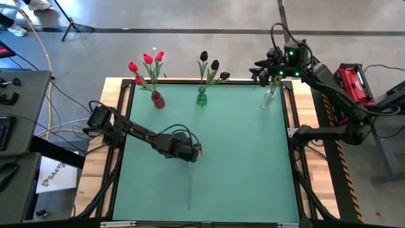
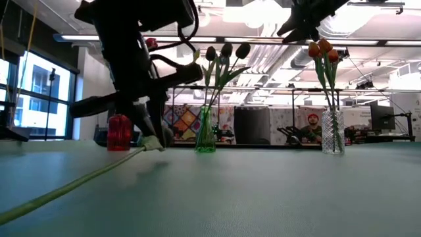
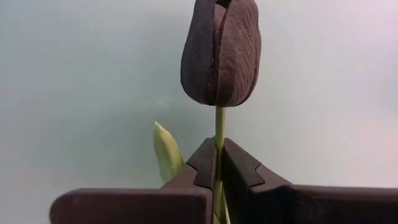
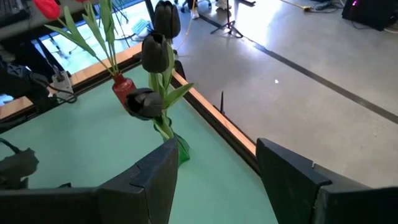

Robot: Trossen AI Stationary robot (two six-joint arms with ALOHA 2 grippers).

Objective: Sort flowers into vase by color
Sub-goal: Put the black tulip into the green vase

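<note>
My left gripper (image 1: 192,152) is low over the middle of the green mat, shut on a black tulip (image 3: 221,50). The tulip's long green stem (image 1: 189,187) runs toward the near edge. A pale leaf (image 3: 166,152) stands beside the fingers. My right gripper (image 4: 214,180) is open and hovers at the far right corner above a clear vase (image 2: 332,131) holding orange tulips (image 2: 322,49). A green vase (image 1: 201,98) holds black tulips (image 4: 155,50), and a red vase (image 1: 157,100) holds red tulips (image 1: 147,63). All three vases stand along the far edge. My left gripper pinches the black tulip's stem (image 3: 218,134) between its two fingers, just below the head, coming down at it from above with the fingers across the stem. The head sticks out past the fingertips. The rest of the stem (image 2: 79,179) trails along the mat toward the near edge.
A raised wooden and black frame (image 1: 120,126) borders the mat (image 1: 240,158). The right half and near part of the mat are bare. Beyond the table are desks, cables and a red device (image 1: 351,82); a person (image 2: 314,128) sits far behind.
</note>
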